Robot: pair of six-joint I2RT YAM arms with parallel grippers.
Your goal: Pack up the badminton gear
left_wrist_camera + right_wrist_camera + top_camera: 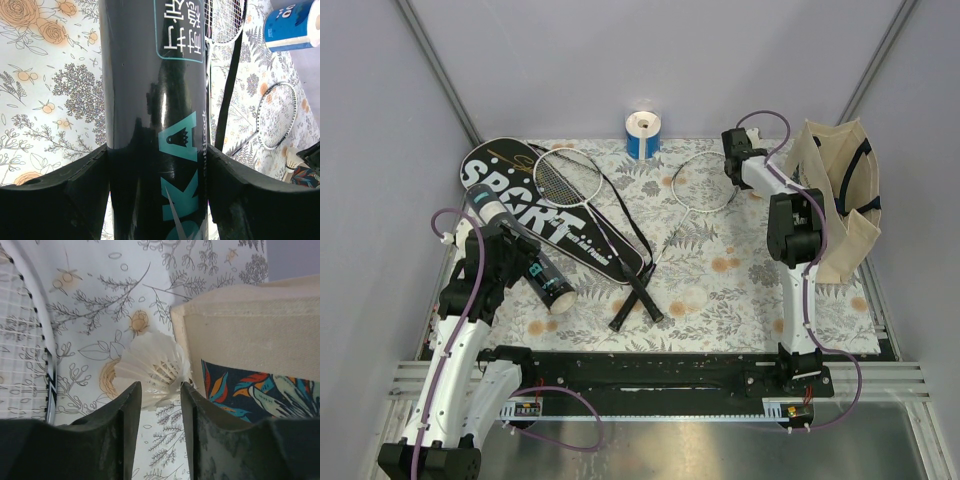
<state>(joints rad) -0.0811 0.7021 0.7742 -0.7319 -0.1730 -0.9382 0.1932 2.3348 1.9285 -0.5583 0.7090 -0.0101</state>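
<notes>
While the left gripper point(157, 150) clamps the black tube point(150, 75), the shuttlecock point(150, 360) sits between the part-spread fingers of the right gripper point(161, 390) (pinched or not, unclear), beside a canvas bag point(240, 340) far right on the floral tablecloth point(740, 290); grey walls point(620, 60) surround.

Pale grey walls point(620, 60), floral-clothed table point(740, 300)

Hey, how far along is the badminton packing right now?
Nothing looks packed yet. In hand: the left gripper clamps the black tube, and the right gripper brackets a shuttlecock beside the canvas bag, though I can't tell if it is gripped. Left to do: one racket lies across the SPORT cover, the other racket lies on the floral cloth, neither inside.
</notes>
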